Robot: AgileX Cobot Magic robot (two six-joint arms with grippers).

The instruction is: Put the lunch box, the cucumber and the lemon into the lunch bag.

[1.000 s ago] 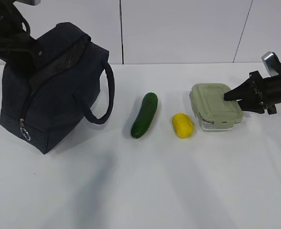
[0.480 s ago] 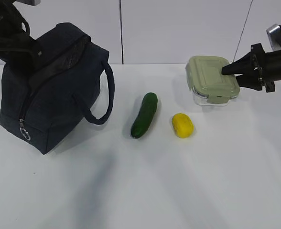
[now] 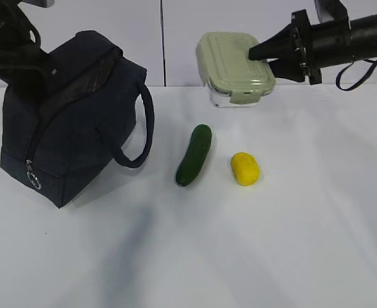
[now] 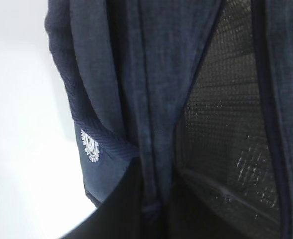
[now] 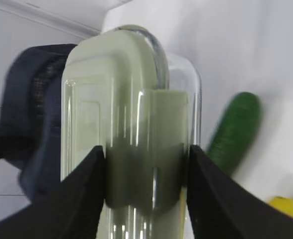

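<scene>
My right gripper (image 3: 256,56) is shut on the lunch box (image 3: 233,64), a clear container with a sage-green lid, and holds it in the air above the table's back edge. In the right wrist view the lunch box (image 5: 136,129) sits clamped between both black fingers (image 5: 81,199). The dark green cucumber (image 3: 194,154) and the yellow lemon (image 3: 245,169) lie on the white table. The navy lunch bag (image 3: 70,135) stands at the left, its top unzipped. My left gripper (image 4: 154,209) is shut on the fabric at the bag's (image 4: 136,74) opening.
The bag's loop handle (image 3: 140,131) hangs out toward the cucumber. A white wall (image 3: 240,19) rises right behind the table. The zipper's silver ring pull (image 3: 32,176) hangs at the bag's front corner.
My right gripper has lifted the lunch box off the table and carried it up and to the left, toward the bag. The left arm, cucumber and lemon have not moved.
</scene>
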